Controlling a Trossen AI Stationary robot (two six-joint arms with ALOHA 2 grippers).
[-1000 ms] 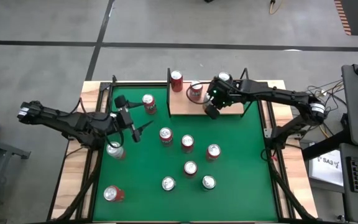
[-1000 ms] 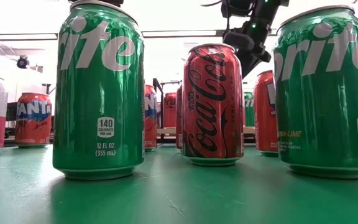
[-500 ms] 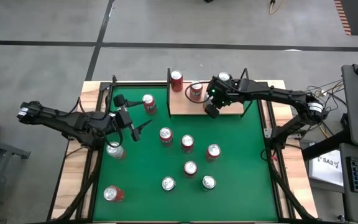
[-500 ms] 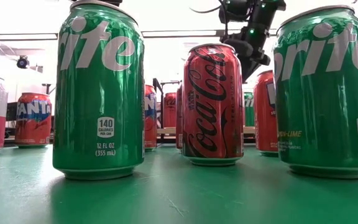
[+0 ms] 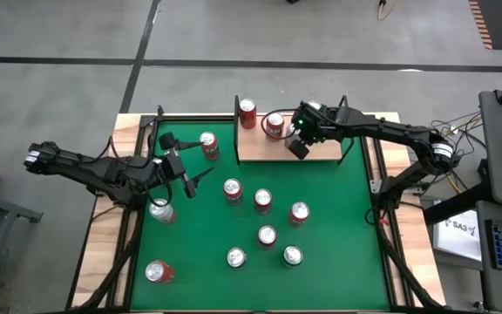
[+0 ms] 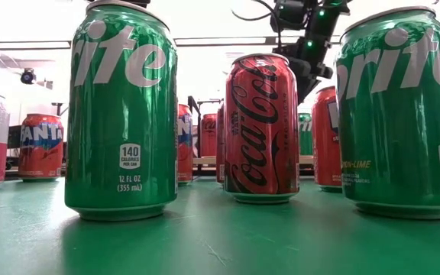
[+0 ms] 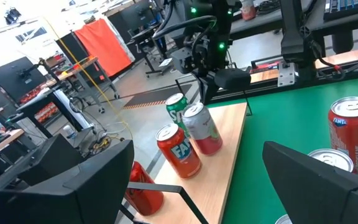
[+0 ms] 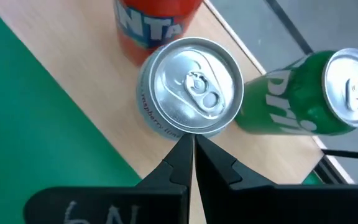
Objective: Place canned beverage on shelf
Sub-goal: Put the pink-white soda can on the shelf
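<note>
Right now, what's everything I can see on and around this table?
shelf: one, light tan wood, black uprights, at the table's far edge
Fanta can: one, orange-red, on the shelf
silver-topped can: one, on the shelf
Sprite can: one, green, on the shelf
loose cans: nine, mostly red or green, scattered on the felt
table: one, green felt top
left gripper: open, over the felt's left side
right gripper: shut, empty, by the silver-topped can
</note>
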